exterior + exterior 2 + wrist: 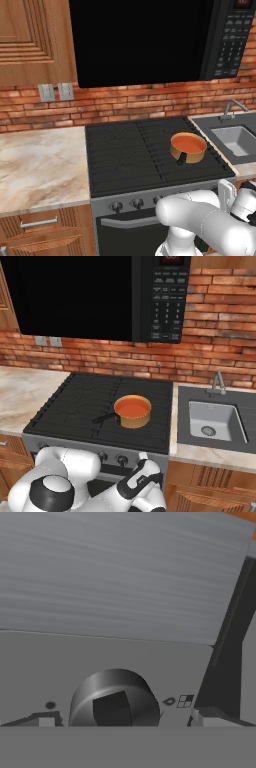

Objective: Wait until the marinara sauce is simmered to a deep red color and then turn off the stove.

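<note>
I have the end effector [117,724] spread either side of a round dark stove knob [114,703], which I judge rigid, smooth-rimmed, best pinched across its raised central bar.

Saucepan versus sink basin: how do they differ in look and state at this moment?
The saucepan is round and copper-coloured; the sink basin is rectangular and grey. The saucepan holds orange-red marinara sauce; the sink basin shows only a bare drain. The saucepan stands on the black stove; the sink basin is sunk into the counter beside it. Both are open on top.
</note>
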You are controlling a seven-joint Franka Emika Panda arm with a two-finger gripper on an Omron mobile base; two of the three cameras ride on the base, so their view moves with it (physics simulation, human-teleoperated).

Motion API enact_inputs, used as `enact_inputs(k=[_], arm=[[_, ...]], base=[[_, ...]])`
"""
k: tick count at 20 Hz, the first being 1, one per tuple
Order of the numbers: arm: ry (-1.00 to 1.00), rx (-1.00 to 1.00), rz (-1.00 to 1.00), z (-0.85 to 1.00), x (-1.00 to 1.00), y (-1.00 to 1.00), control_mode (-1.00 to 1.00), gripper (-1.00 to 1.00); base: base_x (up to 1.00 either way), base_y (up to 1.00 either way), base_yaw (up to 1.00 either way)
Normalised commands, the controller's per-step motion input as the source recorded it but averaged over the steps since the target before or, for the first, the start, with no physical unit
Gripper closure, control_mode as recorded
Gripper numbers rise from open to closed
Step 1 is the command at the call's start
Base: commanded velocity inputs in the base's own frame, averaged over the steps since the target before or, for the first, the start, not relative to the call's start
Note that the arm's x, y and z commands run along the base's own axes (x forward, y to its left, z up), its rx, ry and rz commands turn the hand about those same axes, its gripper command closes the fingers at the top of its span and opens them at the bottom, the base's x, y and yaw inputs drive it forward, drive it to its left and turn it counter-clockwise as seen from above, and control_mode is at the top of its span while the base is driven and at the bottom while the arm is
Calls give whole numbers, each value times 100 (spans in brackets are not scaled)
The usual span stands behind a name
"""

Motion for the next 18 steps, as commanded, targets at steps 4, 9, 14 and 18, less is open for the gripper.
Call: enact_inputs(k=[4,9,14,18], arm=[[0,0,0,0,0,0,-100,-100],[0,0,0,0,0,0,-100,-100],[0,0,0,0,0,0,-100,-100],[0,0,0,0,0,0,-100,-100]], base=[[0,0,0],[0,0,0],[0,0,0],[0,0,0]])
